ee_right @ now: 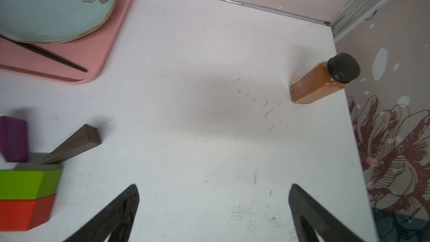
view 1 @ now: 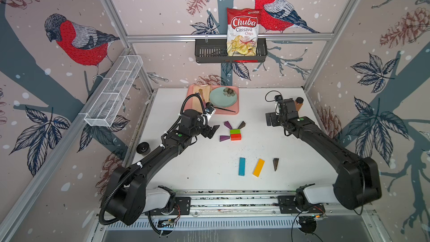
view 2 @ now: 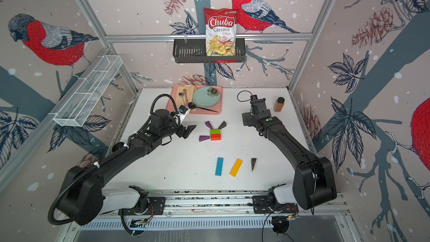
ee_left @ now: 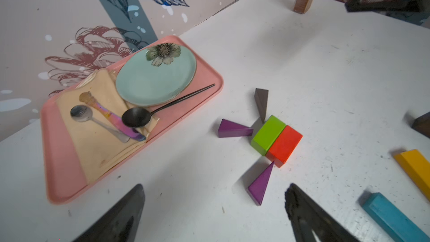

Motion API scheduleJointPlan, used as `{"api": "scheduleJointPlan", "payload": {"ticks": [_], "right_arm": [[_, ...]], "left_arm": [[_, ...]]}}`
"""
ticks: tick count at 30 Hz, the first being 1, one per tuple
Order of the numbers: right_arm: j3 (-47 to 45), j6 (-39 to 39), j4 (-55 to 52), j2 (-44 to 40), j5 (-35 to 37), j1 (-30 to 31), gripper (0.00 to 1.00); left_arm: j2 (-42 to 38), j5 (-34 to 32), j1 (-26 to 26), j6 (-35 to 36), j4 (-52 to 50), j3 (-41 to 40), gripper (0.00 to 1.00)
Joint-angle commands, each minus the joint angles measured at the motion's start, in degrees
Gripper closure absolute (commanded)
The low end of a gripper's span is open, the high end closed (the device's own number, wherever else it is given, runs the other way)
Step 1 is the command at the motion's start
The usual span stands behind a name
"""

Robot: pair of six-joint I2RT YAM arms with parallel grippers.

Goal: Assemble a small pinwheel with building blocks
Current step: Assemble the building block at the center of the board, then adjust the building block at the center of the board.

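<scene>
The pinwheel stands partly built at mid-table: a green brick [view 1: 235, 132] against a red brick [view 1: 236, 137], with two purple wedges [view 1: 228, 125] [view 1: 224, 138] and a brown wedge [view 1: 242, 125] at the corners. A blue bar [view 1: 242, 166], a yellow bar [view 1: 258, 167] and another brown wedge [view 1: 275, 164] lie loose nearer the front. My left gripper [view 1: 212, 132] [ee_left: 214, 188] hangs open just left of the lower purple wedge [ee_left: 260, 186], holding nothing. My right gripper [view 1: 270, 119] [ee_right: 214, 186] is open over bare table, right of the brown wedge [ee_right: 72, 144].
A pink tray [view 1: 235, 111] with a teal plate, napkin and spoons sits behind the blocks. A brown spice bottle [view 1: 298, 104] stands at the back right beside the right arm. A black round thing stands just inside the left table edge.
</scene>
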Motion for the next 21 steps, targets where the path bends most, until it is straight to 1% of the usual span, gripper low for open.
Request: {"api": "scheduleJointPlan", "payload": {"ticks": [1,4,5,8,10,13,14,16,19,21], "right_arm": [[-2.04,8.13,-5.51,-2.37,-2.48,4.34,0.03],[-3.57,14.32,-7.87,-2.22,-3.85,5.13,0.1],[-4.2,15.99,-9.11,-2.3,-3.89,5.45,0.14],[-6.24,20.79,-11.79,-4.2,-4.1,5.5,0.15],[-7.58,18.26,-9.4,-5.07,-7.45,6.19,0.14],[-6.9,10.86,-3.74,-2.64,-11.48,8.2,0.13],[-6.07,9.49,-2.36,-0.59,-12.28,8.37,0.13],[-3.3,9.43,-2.07,4.99,-13.23,8.01,0.14],[1.92,8.64,-3.6,14.4,-15.81,8.39,0.17],[3.77,8.45,-2.56,18.43,-16.4,9.28,0.17]], "left_arm": [[2.13,1.27,0.09,-1.49,-1.01,1.23,0.03],[3.21,-1.93,0.06,-1.39,-0.43,0.82,0.03],[3.43,-2.35,0.06,-1.26,-1.18,1.3,0.03],[3.07,-2.7,0.06,-1.39,-3.45,1.75,0.03],[1.88,-3.73,0.06,-2.75,-2.34,-0.27,0.03],[1.16,-7.57,0.06,-5.1,-1.6,-2.66,0.03],[1.24,-8.57,0.08,-5.62,-2.13,-2.73,0.03],[1.34,-9.99,0.06,-6.52,-3.03,-2.57,0.03],[0.61,-10.61,0.09,-8.25,-3.79,-2.31,0.03],[-0.44,-10.98,0.06,-9.34,-3.42,-2.83,0.03]]}}
